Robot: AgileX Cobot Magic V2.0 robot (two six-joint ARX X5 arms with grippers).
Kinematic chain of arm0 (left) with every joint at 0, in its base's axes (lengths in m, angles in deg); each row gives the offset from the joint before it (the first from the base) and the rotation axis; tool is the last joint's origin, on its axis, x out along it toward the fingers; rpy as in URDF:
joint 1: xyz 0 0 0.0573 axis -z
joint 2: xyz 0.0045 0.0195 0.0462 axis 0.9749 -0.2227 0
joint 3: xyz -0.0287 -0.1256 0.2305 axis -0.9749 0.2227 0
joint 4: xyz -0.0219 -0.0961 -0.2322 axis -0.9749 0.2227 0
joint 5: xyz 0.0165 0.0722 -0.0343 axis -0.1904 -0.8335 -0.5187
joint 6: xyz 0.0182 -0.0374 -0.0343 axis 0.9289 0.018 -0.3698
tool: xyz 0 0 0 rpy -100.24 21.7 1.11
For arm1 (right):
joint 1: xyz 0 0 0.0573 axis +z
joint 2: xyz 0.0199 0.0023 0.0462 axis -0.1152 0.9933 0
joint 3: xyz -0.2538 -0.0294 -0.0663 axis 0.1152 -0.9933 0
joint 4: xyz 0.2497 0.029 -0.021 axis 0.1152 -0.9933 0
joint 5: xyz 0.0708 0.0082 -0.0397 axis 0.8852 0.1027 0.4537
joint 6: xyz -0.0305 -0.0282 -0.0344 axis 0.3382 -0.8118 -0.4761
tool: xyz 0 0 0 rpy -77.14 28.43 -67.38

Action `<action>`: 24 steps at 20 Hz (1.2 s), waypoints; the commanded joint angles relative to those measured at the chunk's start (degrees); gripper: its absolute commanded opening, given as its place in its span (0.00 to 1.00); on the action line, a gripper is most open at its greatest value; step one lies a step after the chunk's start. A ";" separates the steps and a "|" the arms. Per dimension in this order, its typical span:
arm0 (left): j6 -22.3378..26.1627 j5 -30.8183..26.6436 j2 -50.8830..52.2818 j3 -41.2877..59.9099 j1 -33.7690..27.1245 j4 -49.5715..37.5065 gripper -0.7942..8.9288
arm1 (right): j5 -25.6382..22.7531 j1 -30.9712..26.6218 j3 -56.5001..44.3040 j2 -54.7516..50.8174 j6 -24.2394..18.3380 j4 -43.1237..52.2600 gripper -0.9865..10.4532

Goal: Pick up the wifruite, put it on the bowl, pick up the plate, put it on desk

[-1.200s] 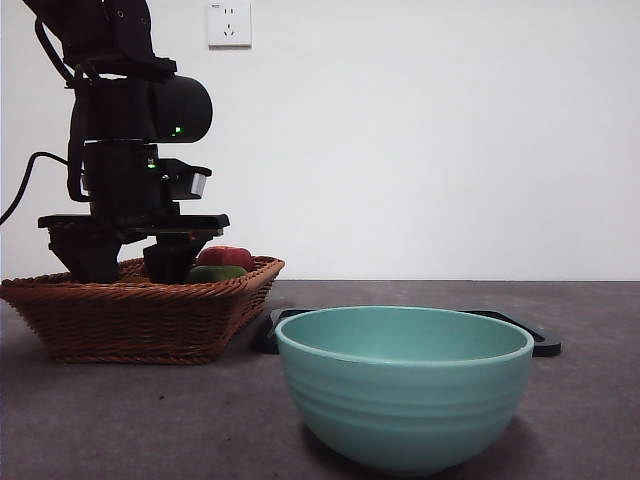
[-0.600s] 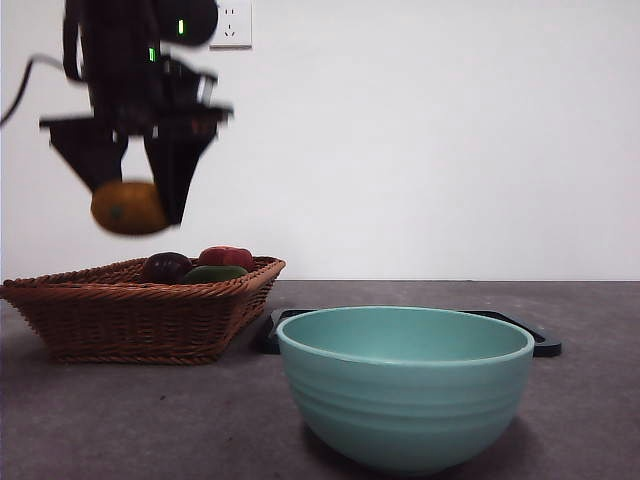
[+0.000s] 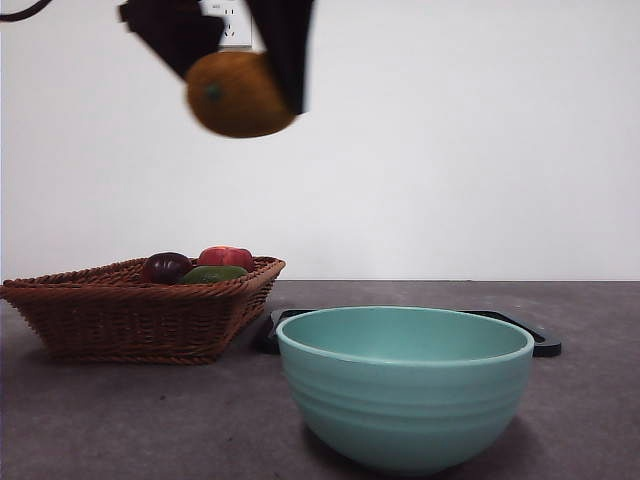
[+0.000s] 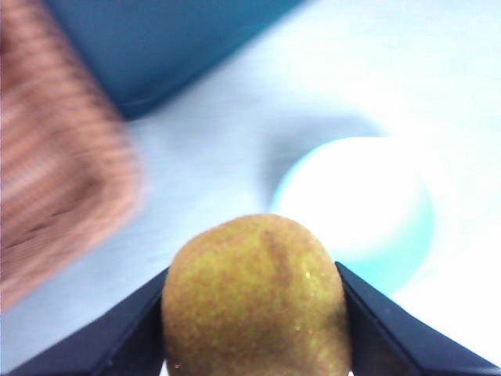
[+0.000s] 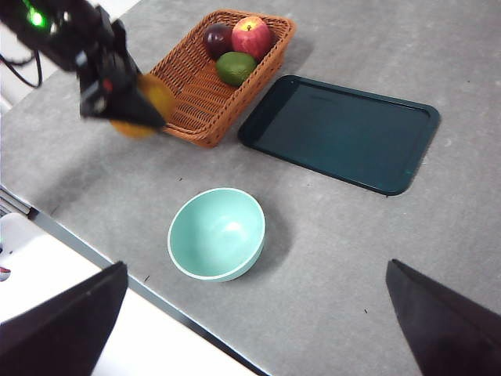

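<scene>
Two black jaws of our left tool [image 3: 235, 60] are clamped on the wifruite [image 3: 240, 93], one on each side of it, and we hold it high in the air above the surface [image 3: 150, 420]. In our left wrist view the brown-orange fruit [image 4: 256, 298] fills the space between the jaws, with the bowl [image 4: 356, 207] below and beyond it. From the right wrist view the left tool [image 5: 125, 110] and its fruit [image 5: 149, 98] hang over the near edge of the wicker basket [image 5: 200, 102], not yet above the bowl [image 5: 217, 233].

The mint-green bowl [image 3: 404, 385] stands upright and empty on the surface, apart from the basket [image 3: 130, 310]. A dark tray [image 5: 338, 131] lies flat just beside the basket. In the basket we see a red apple-like fruit [image 5: 251, 37], a dark purple fruit [image 5: 217, 37] and a green one [image 5: 236, 67].

Our right tool [image 5: 258, 329] waits high above the surface with its jaws spread wide apart, holding nothing.
</scene>
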 commanded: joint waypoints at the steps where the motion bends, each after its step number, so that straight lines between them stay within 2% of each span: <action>1: -3.15 0.28 -2.40 -1.25 4.44 -1.55 0.35 | -0.07 0.33 1.07 0.02 -0.42 0.22 0.57; 5: -4.59 0.28 -7.15 -1.25 9.79 -1.70 0.35 | -0.07 0.33 1.07 0.02 -0.42 0.22 0.57; 8: -5.86 0.28 -11.65 -1.25 11.41 -2.80 0.35 | -0.07 0.33 1.07 0.02 -0.44 0.22 0.57; 18: -6.25 0.28 -23.91 -1.27 11.43 -9.03 0.35 | -0.07 0.33 1.07 0.02 -0.44 0.26 0.57; 24: -6.16 0.28 -26.60 -1.27 11.43 -9.75 0.35 | -0.07 0.33 1.07 0.02 -0.44 0.24 0.57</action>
